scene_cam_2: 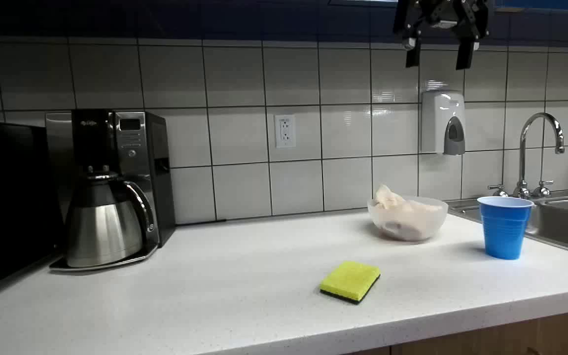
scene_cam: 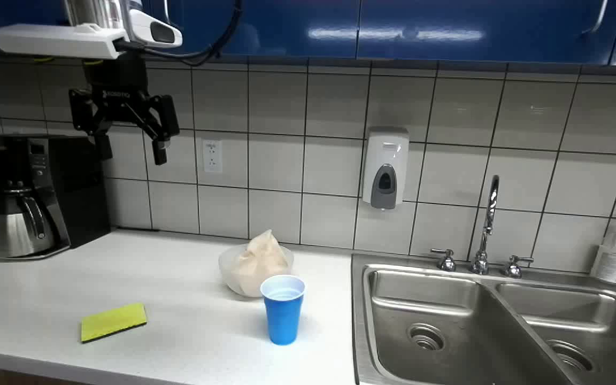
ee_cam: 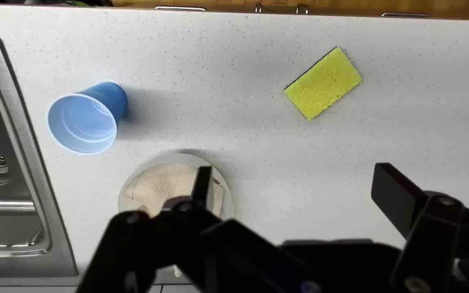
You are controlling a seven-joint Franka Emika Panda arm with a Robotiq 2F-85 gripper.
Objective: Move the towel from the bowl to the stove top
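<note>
A beige towel (scene_cam: pixel 260 263) lies bunched in a translucent bowl (scene_cam: pixel 228 269) near the tiled wall, with a peak above the rim. The towel (scene_cam_2: pixel 387 198) and bowl (scene_cam_2: pixel 437 217) also show in an exterior view. My gripper (scene_cam: pixel 132 151) is open and empty, high above the counter; it also shows at the top of an exterior view (scene_cam_2: pixel 439 56). In the wrist view the gripper (ee_cam: pixel 294 177) has its left finger overlapping the bowl (ee_cam: pixel 185 158) and covering part of the towel (ee_cam: pixel 163 183). No stove top is in view.
A blue cup (scene_cam: pixel 283 315) stands in front of the bowl. A yellow sponge (scene_cam: pixel 114 320) lies on the counter. A coffee maker (scene_cam_2: pixel 109 197) and a black appliance (scene_cam_2: pixel 8 197) stand at one end; a sink (scene_cam: pixel 364 321) is at the other. Blue cabinets (scene_cam: pixel 297 27) hang above.
</note>
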